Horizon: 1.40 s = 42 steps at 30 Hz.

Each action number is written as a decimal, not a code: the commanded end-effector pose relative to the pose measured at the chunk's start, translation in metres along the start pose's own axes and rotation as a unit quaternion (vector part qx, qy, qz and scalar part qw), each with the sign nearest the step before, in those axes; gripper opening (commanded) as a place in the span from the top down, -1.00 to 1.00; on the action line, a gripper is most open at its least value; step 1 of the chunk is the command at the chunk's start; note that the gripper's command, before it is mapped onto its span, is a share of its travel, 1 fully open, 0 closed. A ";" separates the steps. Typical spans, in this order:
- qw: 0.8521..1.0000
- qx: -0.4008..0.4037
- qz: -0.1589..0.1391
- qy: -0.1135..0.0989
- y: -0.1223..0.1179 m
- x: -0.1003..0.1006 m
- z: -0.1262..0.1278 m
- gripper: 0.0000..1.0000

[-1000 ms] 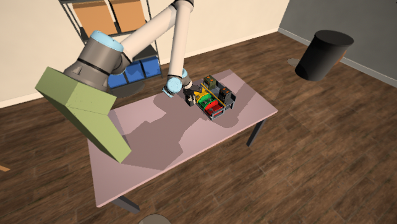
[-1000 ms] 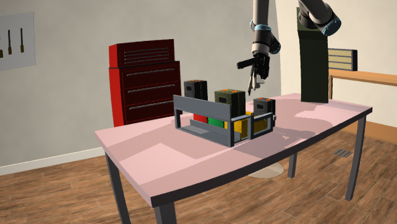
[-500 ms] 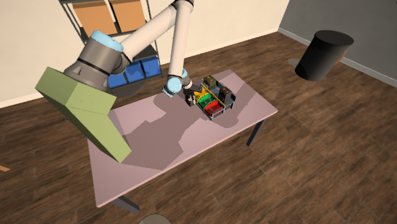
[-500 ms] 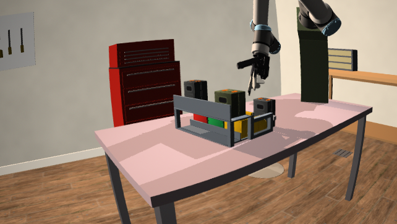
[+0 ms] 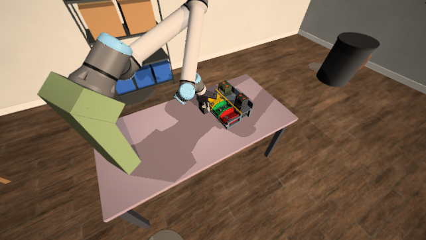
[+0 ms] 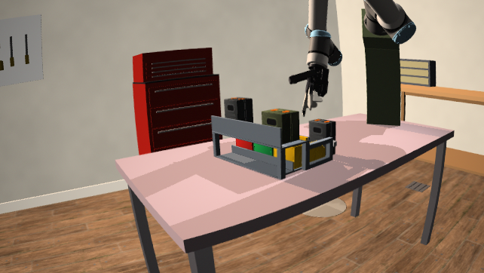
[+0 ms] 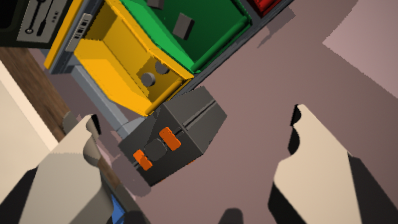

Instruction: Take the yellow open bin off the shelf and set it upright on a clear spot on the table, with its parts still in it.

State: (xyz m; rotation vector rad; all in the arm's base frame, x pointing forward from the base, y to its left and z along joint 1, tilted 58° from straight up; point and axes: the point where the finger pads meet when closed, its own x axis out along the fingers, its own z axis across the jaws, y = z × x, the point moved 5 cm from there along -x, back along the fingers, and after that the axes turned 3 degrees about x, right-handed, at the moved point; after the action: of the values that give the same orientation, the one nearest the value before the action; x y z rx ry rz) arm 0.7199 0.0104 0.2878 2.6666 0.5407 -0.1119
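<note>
My claw (image 6: pixel 307 109) (image 7: pixel 194 111) is wide open above the table (image 5: pixel 166 146) (image 6: pixel 234 203) (image 7: pixel 250 165); yellow open bin (image 5: pixel 215 99) (image 6: pixel 295 157) (image 7: pixel 117 65) sits on the shelf (image 5: pixel 233 124) (image 6: pixel 246 131) (image 7: pixel 102 102), parts inside.

You can make out no change from the earlier top and exterior views to the present ones: nothing you can see in either has moved, come or gone over that last second. For the wrist view you have only the present picture, so you cannot tell whether anything in it has shifted. Any change too small to show at this size you cannot tell either.
</note>
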 end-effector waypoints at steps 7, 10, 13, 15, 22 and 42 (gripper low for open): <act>1.000 0.000 0.000 0.000 0.000 0.000 0.000 -1.00; 1.000 0.000 0.000 0.000 0.000 0.000 0.000 -1.00; 1.000 0.000 0.000 0.000 0.000 0.000 0.000 -1.00; 1.000 0.000 0.000 0.000 0.000 0.000 0.000 -1.00; 0.995 0.093 -0.007 -0.045 -0.032 -0.001 -0.034 -1.00; 0.968 0.227 -0.017 -0.107 -0.069 -0.001 -0.076 -1.00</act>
State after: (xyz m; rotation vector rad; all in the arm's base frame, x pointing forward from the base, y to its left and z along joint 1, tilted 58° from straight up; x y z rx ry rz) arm 0.6955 0.0835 0.3210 2.9630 0.5490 -0.4619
